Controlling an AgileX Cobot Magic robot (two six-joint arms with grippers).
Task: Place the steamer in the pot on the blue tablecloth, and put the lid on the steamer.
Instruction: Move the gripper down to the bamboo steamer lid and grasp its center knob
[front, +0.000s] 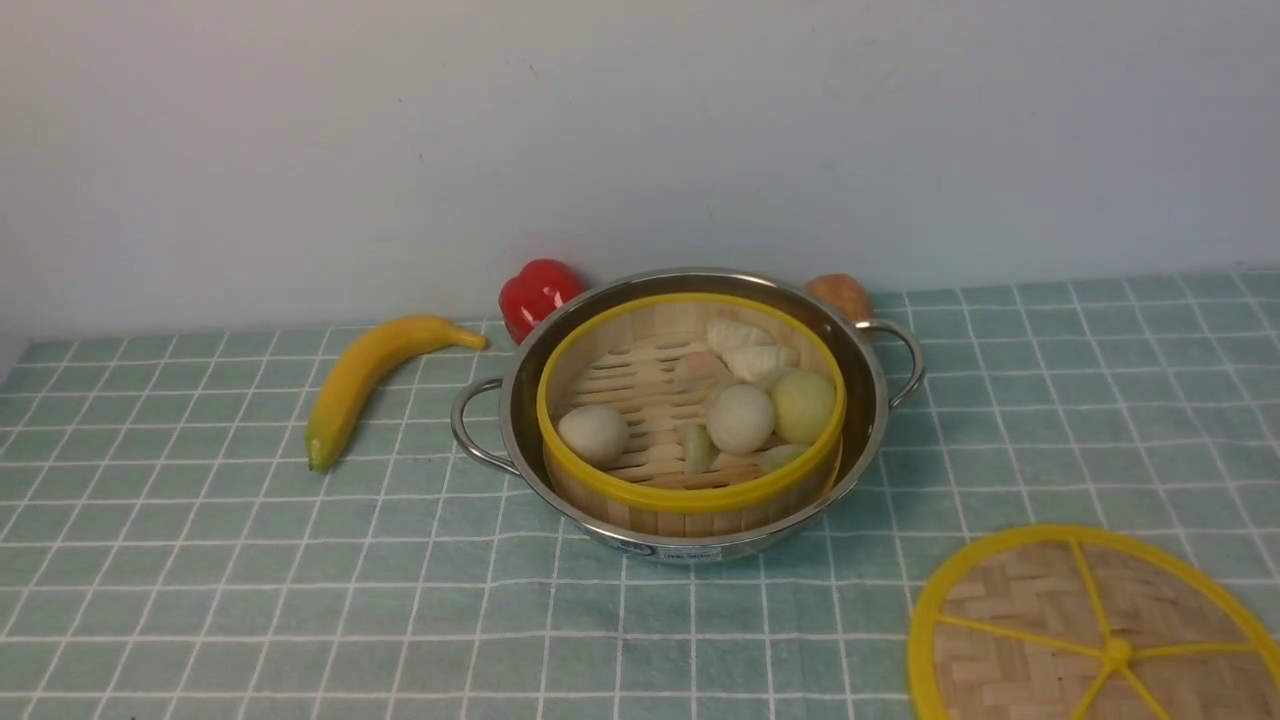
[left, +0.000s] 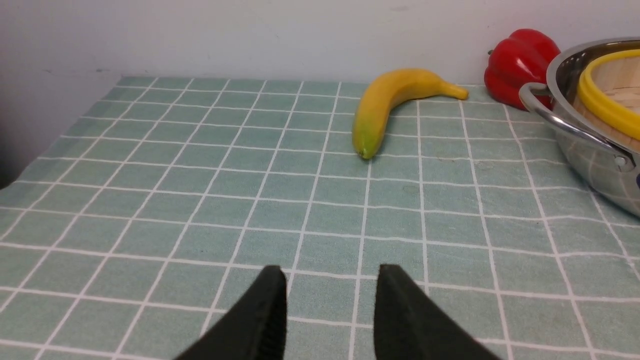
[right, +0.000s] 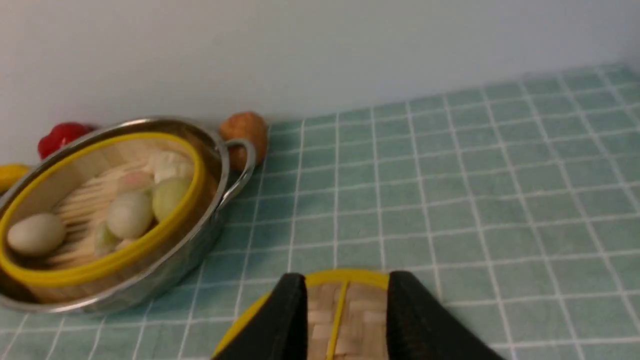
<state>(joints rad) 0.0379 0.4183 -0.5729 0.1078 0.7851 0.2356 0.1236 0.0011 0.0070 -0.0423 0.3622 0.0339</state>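
Stainless steel gleams at the middle of the pale blue-green gridded tablecloth (front: 200, 560), where the shallow, wide, shiny pot (front: 866, 400) with two loop handles stands. The round bamboo steamer (front: 690, 512) with its yellow rim sits inside the pot, uncovered, its slatted floor carrying pale toy buns and dumplings (front: 740, 418).

The flat woven-bamboo lid (front: 1040, 620) with a thick yellow rim and yellow spokes lies on the cloth, well apart from the pot, toward the robot and on its right side.

The right gripper (right: 345, 277) hangs over the near part of the lid, its black jaws spread and released, with the weave showing between them. The left gripper (left: 330, 272) is over bare cloth, its jaws likewise parted around nothing.

A yellow plastic banana (front: 370, 375) lies left of the pot. A glossy red pepper (front: 538, 295) and a round brown item (front: 842, 295) sit behind the pot, by the wall.
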